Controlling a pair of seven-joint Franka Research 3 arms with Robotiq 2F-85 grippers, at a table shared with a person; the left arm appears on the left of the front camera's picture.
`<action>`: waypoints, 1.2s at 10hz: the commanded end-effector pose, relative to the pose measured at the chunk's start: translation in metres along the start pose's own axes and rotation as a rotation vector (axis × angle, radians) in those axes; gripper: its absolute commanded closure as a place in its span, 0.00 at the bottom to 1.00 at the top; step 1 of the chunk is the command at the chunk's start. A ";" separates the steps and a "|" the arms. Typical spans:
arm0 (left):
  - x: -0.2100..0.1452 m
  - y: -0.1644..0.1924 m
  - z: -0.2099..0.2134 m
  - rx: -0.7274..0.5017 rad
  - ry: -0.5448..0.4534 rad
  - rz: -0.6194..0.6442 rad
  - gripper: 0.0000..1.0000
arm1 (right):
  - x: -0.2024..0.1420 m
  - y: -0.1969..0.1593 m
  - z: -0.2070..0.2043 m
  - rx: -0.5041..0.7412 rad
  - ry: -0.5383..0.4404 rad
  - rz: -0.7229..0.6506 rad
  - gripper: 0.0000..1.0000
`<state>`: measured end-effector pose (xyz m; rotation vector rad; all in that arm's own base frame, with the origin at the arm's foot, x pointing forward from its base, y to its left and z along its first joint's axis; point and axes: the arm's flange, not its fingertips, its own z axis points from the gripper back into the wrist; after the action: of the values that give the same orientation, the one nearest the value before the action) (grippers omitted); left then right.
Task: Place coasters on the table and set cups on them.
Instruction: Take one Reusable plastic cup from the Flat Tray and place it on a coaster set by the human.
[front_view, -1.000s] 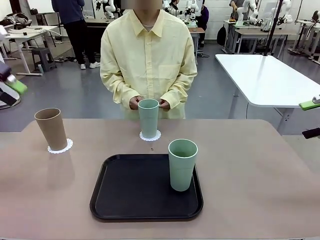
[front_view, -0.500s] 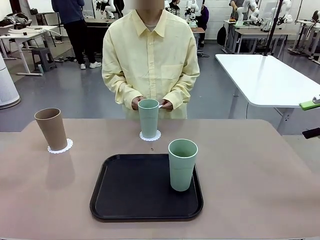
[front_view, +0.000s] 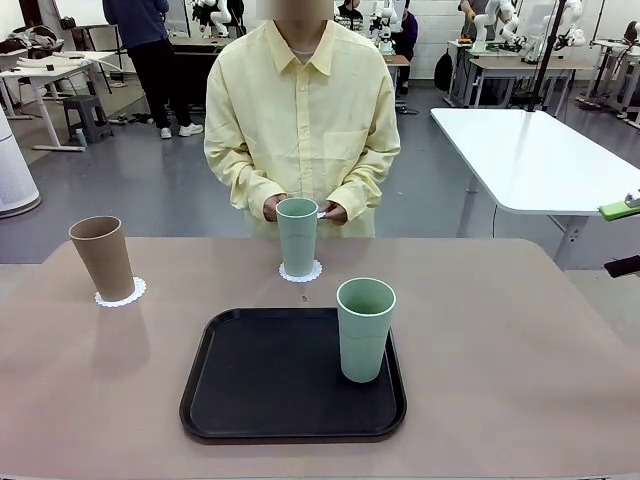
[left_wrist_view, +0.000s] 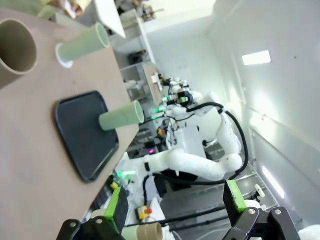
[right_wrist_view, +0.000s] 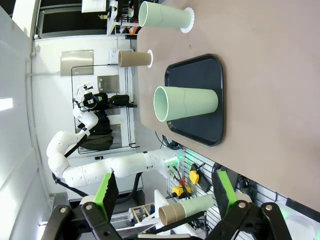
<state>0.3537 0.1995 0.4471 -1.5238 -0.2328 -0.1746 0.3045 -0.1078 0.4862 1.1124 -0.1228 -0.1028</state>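
**A:** How did the claws stand?

**B:** Both were spread wide and held nothing. The left gripper (left_wrist_view: 175, 205) hung out past the table's left side. Its wrist view looked across the table (front_view: 520, 350) to the right arm (left_wrist_view: 200, 165). The right gripper (right_wrist_view: 166, 192) hung past the right side, and its view looked back at the left arm (right_wrist_view: 100, 170). The front view caught one of its green pads (front_view: 620, 210) at the right edge.

**A:** And nearest on the table?

**B:** The black tray (front_view: 270, 400) lay in the near middle. One pale green cup (front_view: 364, 330) stood upright on its right part, directly on the tray's floor.

**A:** Farther out?

**B:** At the far left the brown cup (front_view: 102, 258) stood on a coaster (front_view: 121, 294). At the far middle the second pale green cup (front_view: 297, 237) stood on its own coaster (front_view: 300, 272). The lacy edge showed round both bases.

**A:** What did the front view add?

**B:** The person's hands (front_view: 272, 207) were held close together just behind that far cup's rim. Something small and white showed at the fingers, but I couldn't tell what it was.
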 end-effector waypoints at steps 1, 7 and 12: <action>0.003 0.000 0.006 0.016 0.058 -0.025 0.00 | 0.003 0.002 -0.002 0.039 -0.013 0.021 0.00; 0.008 0.000 -0.001 0.023 0.052 0.004 0.00 | 0.003 0.002 -0.002 0.039 -0.013 0.021 0.00; 0.008 0.000 -0.001 0.023 0.052 0.004 0.00 | 0.003 0.002 -0.002 0.039 -0.013 0.021 0.00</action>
<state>0.3634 0.1976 0.4492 -1.4906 -0.1836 -0.2120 0.3045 -0.1078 0.4862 1.1124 -0.1228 -0.1028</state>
